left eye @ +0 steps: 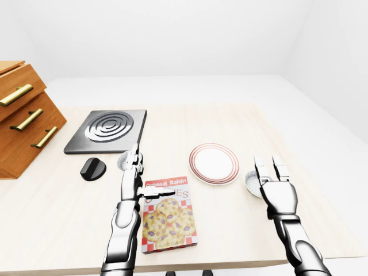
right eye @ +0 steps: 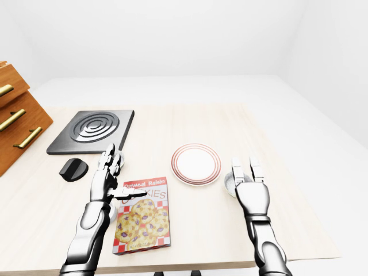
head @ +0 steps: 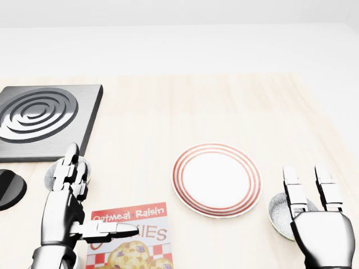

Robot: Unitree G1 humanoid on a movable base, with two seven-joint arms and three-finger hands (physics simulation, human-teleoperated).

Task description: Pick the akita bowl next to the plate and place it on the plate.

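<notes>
The white plate with red rings (head: pixel 216 179) lies right of the table's middle. A small grey speckled akita bowl (head: pixel 277 212) sits just off the plate's lower right rim. My right hand (head: pixel 307 182) hovers over the bowl's right half with fingers straight and open, hiding that half. A second, similar bowl (head: pixel 51 175) sits left of the plate, partly hidden behind my left hand (head: pixel 84 196). That hand is open, fingers pointing up the view and thumb stretched right over the cookie box (head: pixel 132 238). Neither hand holds anything.
A dark stove plate with concentric rings (head: pixel 45 120) lies at upper left, with a black knob (head: pixel 8 189) below it. A wooden drawer cabinet (left eye: pixel 23 121) stands at the table's left edge. The table's right edge (left eye: pixel 322 195) runs close beside my right hand.
</notes>
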